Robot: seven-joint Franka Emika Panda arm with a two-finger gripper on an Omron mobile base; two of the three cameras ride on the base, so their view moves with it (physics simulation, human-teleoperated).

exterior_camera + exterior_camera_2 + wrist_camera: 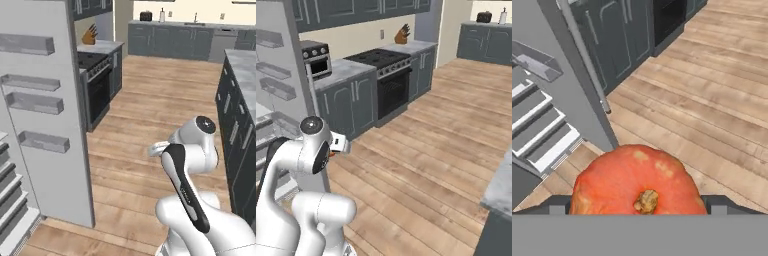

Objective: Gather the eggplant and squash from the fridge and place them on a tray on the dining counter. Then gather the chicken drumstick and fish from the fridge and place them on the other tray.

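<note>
One squash (637, 181) is to be seen, at 6 o'clock in the hand view, right between the jaws, which stand wide and are closed on its two sides. It is round, orange-red with some pale yellow spots, and a dry brown stem end faces the camera. It hangs above the wooden floor (712, 110), not lying on anything. One fridge door (47, 110) stands open at 9 o'clock in the left base view, with four grey door shelves (44, 141) on it. One stove (387, 75) is at 12 o'clock in the right base view, and one knife block (401, 35) stands behind it.
</note>
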